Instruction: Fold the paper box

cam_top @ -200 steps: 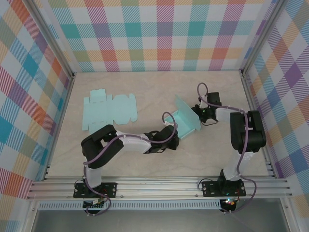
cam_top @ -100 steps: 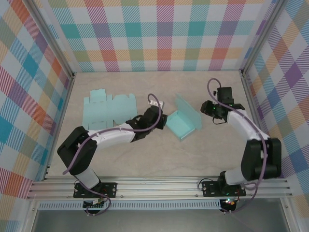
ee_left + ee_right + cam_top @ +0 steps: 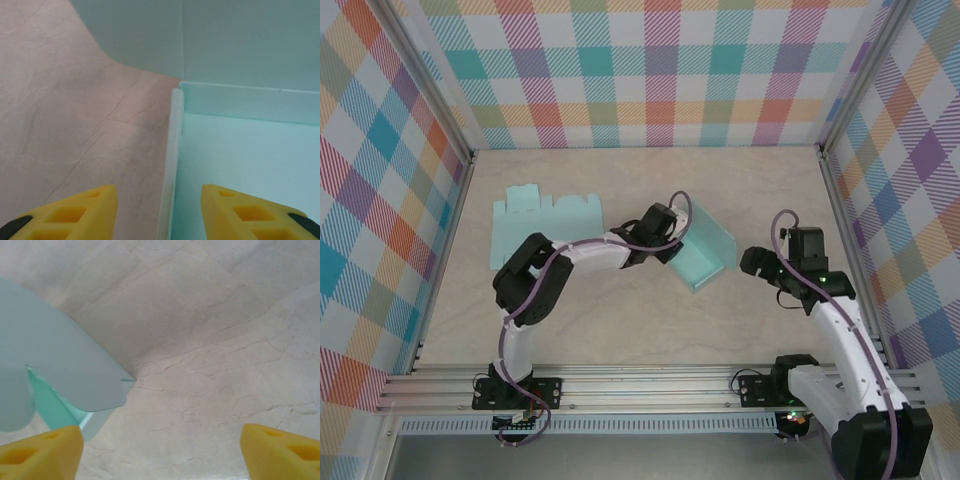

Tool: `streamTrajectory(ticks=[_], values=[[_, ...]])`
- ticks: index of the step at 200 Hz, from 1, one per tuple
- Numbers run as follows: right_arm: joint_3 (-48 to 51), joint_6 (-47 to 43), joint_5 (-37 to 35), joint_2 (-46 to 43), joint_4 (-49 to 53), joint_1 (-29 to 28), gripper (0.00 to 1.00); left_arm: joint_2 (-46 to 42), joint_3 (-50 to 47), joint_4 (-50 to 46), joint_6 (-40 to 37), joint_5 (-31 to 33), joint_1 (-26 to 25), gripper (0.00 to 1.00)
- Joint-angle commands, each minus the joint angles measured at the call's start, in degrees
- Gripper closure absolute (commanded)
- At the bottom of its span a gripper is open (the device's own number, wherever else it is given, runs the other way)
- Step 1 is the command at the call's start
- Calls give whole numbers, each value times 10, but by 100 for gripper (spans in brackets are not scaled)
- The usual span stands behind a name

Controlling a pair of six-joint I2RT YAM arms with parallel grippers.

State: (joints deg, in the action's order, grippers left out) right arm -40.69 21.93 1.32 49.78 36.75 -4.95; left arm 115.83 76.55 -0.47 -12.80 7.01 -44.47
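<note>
The half-folded mint paper box (image 3: 705, 252) lies at the table's middle with its tall back flap standing up. My left gripper (image 3: 677, 243) is at the box's left side. In the left wrist view its yellow fingertips (image 3: 75, 212) stand apart, open, straddling the box's thin side wall (image 3: 172, 165) without pinching it, one finger outside over the table and one over the box floor (image 3: 245, 155). My right gripper (image 3: 758, 264) hangs to the right of the box, wide open, with bare table between its fingers (image 3: 42, 452). The box's flap (image 3: 60, 370) shows at the left of the right wrist view.
A flat, unfolded mint box sheet (image 3: 545, 225) lies at the back left of the marble-patterned table (image 3: 620, 320). Plaid walls enclose the table on three sides. An aluminium rail (image 3: 650, 385) runs along the near edge by the arm bases.
My left gripper swung farther back to the box's left wall and opened partway. My right gripper drew back from the box toward the near right and opened wide. The box stayed put.
</note>
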Motion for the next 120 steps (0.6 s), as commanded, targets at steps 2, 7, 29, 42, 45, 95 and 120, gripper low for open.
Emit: streamTrajectory(ticks=[2, 7, 29, 42, 45, 95, 120], values=[[10, 3, 27, -27, 23, 1, 0, 20, 36, -44, -26, 12, 5, 54], [10, 4, 30, -31, 24, 0, 0, 22, 40, -48, -26, 17, 6, 55], [9, 9, 32, -46, 21, 1, 0, 33, 45, -60, -25, 41, 5, 57], [6, 10, 30, -52, 24, 0, 0, 37, 44, -64, -23, 54, 4, 59], [6, 10, 29, -53, 24, 1, 0, 37, 44, -66, -22, 56, 4, 62], [2, 20, 17, -62, 16, 0, 0, 40, 38, -90, -8, 111, -13, 89], [0, 23, 18, -58, 11, 1, 0, 37, 39, -118, 30, 194, -28, 93]])
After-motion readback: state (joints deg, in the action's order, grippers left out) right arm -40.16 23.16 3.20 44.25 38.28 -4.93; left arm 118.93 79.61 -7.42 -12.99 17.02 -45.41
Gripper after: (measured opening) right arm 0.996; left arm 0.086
